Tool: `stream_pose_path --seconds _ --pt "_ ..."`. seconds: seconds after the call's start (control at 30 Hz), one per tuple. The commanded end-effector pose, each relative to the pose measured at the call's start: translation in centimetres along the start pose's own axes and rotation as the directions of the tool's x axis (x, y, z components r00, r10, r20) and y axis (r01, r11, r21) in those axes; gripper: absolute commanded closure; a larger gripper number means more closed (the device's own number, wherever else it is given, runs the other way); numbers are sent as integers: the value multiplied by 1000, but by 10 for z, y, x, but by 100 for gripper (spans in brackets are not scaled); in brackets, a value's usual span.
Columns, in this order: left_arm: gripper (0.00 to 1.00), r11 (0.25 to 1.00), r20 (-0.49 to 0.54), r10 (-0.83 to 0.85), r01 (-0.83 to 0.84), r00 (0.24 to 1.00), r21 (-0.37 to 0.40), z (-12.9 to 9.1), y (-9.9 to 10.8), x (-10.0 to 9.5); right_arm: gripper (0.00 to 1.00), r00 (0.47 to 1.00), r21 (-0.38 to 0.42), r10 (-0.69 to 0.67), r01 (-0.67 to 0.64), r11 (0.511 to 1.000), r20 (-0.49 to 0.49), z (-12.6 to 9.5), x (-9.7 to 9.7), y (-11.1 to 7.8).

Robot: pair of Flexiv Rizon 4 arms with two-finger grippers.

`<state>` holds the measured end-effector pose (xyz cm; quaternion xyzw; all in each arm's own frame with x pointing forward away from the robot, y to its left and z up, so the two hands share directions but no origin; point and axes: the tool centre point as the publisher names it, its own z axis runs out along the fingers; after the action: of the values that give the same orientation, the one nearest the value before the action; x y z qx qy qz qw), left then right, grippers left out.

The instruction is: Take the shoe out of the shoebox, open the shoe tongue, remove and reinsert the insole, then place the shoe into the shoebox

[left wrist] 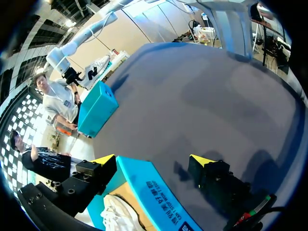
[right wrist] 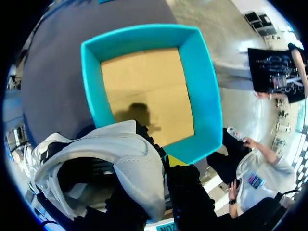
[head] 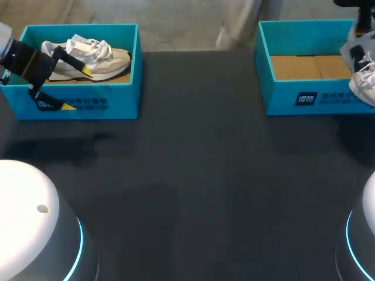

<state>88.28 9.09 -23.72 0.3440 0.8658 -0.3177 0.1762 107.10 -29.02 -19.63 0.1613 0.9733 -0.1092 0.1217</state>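
**One shoe held up, one boxed**

The dark tabletop carries two teal boxes. The right shoebox, its cardboard floor bare, lies below the right gripper, which is clamped on the white lifted shoe. The left gripper stands wide open above the left shoebox (no finger inside).

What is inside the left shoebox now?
A white shoe lies inside the left shoebox, both fingers of the left gripper above the box. Its insole cannot be seen.
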Motion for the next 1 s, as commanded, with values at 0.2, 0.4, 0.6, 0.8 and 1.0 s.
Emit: stream_pose_path --seconds 0.2,0.4,0.6,0.8,1.0 --pt "0 1000 0 1 -1 1000 -2 0 0 1 100 973 21 228 -227 974 -23 -1 -11 -18" --pt "0 1000 0 1 -1 1000 -2 0 0 1 100 852 69 523 -521 851 -19 -1 -7 -29" --pt "0 1000 0 1 -1 1000 -2 0 0 1 100 659 119 752 -747 654 11 -3 -13 -46" --pt "0 1000 0 1 -1 1000 -2 0 0 1 100 533 174 846 -833 526 -5 -3 -15 -49" --pt "0 1000 0 1 -1 1000 -2 0 0 1 100 385 246 923 -897 367 24 -5 -5 -53"
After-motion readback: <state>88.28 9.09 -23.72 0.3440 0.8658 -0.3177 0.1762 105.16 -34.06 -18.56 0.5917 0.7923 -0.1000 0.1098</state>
